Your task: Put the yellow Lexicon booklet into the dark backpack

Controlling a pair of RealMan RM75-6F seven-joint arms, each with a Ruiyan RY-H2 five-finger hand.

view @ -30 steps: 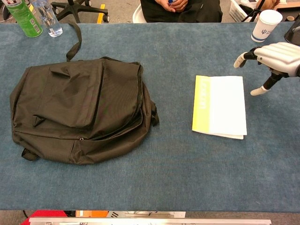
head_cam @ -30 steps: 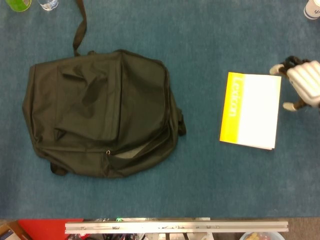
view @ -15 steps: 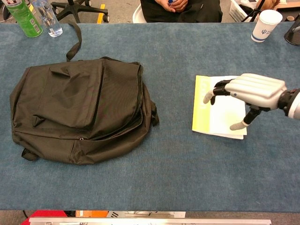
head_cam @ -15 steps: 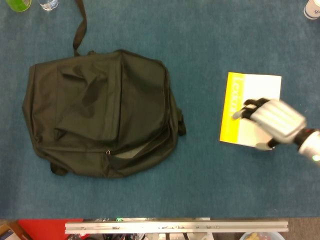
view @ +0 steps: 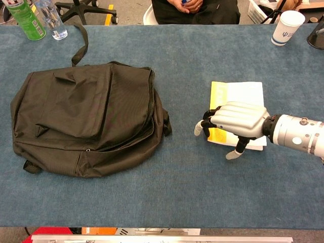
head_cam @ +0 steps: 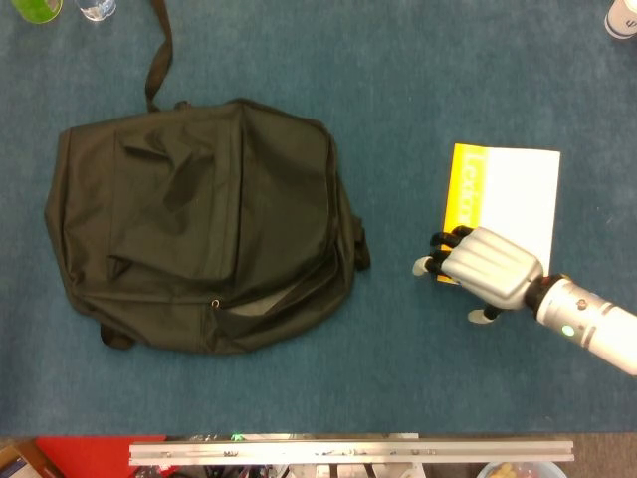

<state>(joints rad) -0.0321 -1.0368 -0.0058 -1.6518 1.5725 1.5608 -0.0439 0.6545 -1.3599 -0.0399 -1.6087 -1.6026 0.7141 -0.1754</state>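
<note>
The yellow-and-white Lexicon booklet (head_cam: 510, 195) (view: 244, 94) lies flat on the blue table cover at the right. My right hand (head_cam: 485, 269) (view: 236, 120) is over its near-left corner, palm down, fingers spread. The fingertips (view: 198, 129) reach past the yellow spine edge and the thumb points down at the near edge. I cannot see whether the hand touches the booklet, and it holds nothing. The dark backpack (head_cam: 199, 219) (view: 83, 119) lies flat at the left, a short zip gap showing near its front. My left hand is in neither view.
A paper cup (view: 287, 26) stands at the far right corner. A green bottle (view: 23, 19) and a clear bottle (view: 50, 19) stand at the far left. The backpack's strap (view: 81, 40) trails towards them. A seated person (view: 195, 10) is beyond the far edge.
My right hand has swept from the booklet's far-right corner across it to its near-left corner. The booklet and the backpack have not moved.
</note>
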